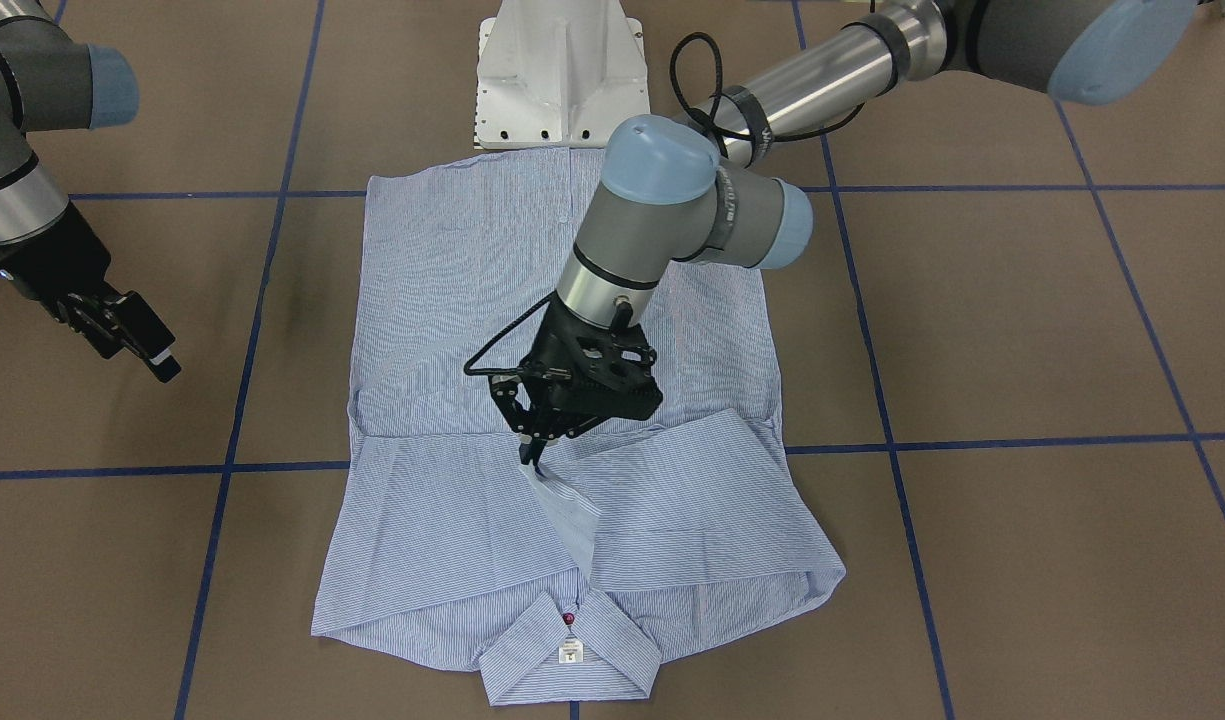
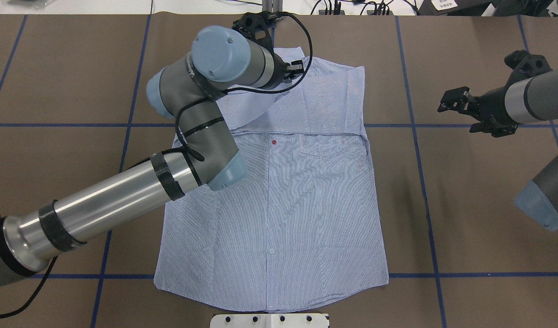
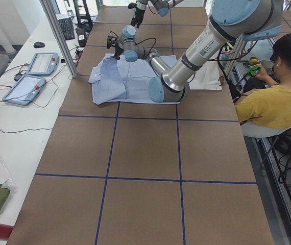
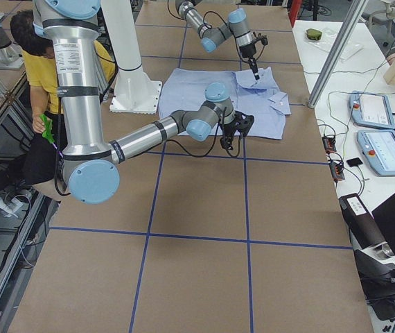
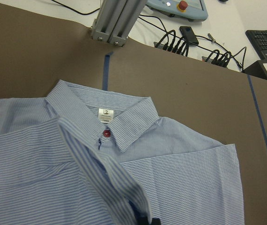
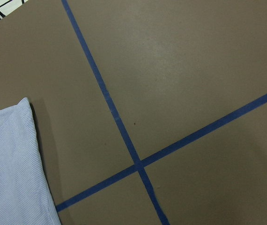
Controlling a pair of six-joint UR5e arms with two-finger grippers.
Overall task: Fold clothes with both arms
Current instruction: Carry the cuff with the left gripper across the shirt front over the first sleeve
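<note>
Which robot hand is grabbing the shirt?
The left hand, at the shirt's middle, pinching a sleeve. The right hand hangs off to the side, touching no cloth.

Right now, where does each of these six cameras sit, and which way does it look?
Front-facing: across the table, facing the robot; left gripper pinches the shirt, base at top.
Overhead: behind the robot, looking forward and down; left arm, right arm.
Left side: table's end; left arm nearest.
Right side: opposite end; right arm nearest.
Left wrist: aimed at the collar; a fingertip barely shows.
Right wrist: aimed at bare table; no robot parts.
Front and left-wrist views share the collar's label.
</note>
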